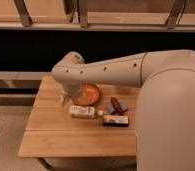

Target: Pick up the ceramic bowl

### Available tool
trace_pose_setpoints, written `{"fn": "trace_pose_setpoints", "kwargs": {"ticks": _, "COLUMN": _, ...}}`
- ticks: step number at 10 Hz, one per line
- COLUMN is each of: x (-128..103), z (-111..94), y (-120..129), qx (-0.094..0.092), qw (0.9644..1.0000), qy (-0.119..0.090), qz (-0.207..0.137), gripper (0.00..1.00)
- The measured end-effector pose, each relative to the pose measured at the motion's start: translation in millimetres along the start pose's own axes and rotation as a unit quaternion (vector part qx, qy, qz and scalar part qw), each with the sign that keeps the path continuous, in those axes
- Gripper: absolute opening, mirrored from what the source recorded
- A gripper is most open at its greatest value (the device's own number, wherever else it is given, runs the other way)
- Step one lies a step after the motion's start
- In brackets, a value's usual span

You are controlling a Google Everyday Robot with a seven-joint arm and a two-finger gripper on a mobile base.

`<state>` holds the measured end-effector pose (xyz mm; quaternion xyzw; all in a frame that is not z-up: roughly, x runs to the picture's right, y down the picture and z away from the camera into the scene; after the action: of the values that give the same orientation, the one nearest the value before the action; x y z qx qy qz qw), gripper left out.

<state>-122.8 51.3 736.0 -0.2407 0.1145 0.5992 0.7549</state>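
The ceramic bowl point(87, 94) is small, round and glossy orange, and sits on the wooden table point(56, 135) near its far middle. My pale arm point(111, 70) reaches in from the right, bends at the far left and comes down just left of the bowl. The gripper point(67, 100) is at the arm's lower end, close against the bowl's left rim and well above the table. The arm hides part of the bowl's far edge.
A white box point(82, 112) lies just in front of the bowl. A blue block point(111, 108) and a red block point(118, 105) lie to the bowl's right, with a flat red and white packet point(115, 120) in front of them. A dark shelf runs behind the table.
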Motion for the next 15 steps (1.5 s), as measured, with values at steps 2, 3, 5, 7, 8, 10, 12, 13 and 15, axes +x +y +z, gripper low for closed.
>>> {"fn": "trace_pose_setpoints", "kwargs": {"ticks": 2, "x": -48, "z": -10, "y": -6, "qx": -0.020, "qw": 0.9955, "qy": -0.064, "qz": -0.068, "gripper": 0.65}}
{"fn": "trace_pose_setpoints", "kwargs": {"ticks": 3, "x": -65, "z": -15, "y": -10, "qx": -0.024, "qw": 0.9918, "qy": -0.086, "qz": -0.091, "gripper": 0.65}}
{"fn": "trace_pose_setpoints", "kwargs": {"ticks": 5, "x": -80, "z": -21, "y": -12, "qx": -0.026, "qw": 0.9872, "qy": -0.108, "qz": -0.114, "gripper": 0.65}}
{"fn": "trace_pose_setpoints", "kwargs": {"ticks": 7, "x": -74, "z": -14, "y": -15, "qx": -0.020, "qw": 0.9890, "qy": -0.098, "qz": -0.109, "gripper": 0.65}}
{"fn": "trace_pose_setpoints", "kwargs": {"ticks": 8, "x": -71, "z": -7, "y": -21, "qx": -0.010, "qw": 0.9908, "qy": -0.090, "qz": -0.101, "gripper": 0.65}}
{"fn": "trace_pose_setpoints", "kwargs": {"ticks": 10, "x": -82, "z": 11, "y": -30, "qx": 0.001, "qw": 0.9918, "qy": -0.086, "qz": -0.094, "gripper": 0.65}}
{"fn": "trace_pose_setpoints", "kwargs": {"ticks": 12, "x": -107, "z": 31, "y": -28, "qx": -0.007, "qw": 0.9900, "qy": -0.098, "qz": -0.102, "gripper": 0.65}}
{"fn": "trace_pose_setpoints", "kwargs": {"ticks": 13, "x": -119, "z": 41, "y": -25, "qx": -0.022, "qw": 0.9890, "qy": -0.104, "qz": -0.102, "gripper": 0.65}}
{"fn": "trace_pose_setpoints", "kwargs": {"ticks": 15, "x": -136, "z": 66, "y": -11, "qx": -0.066, "qw": 0.9871, "qy": -0.104, "qz": -0.102, "gripper": 0.65}}
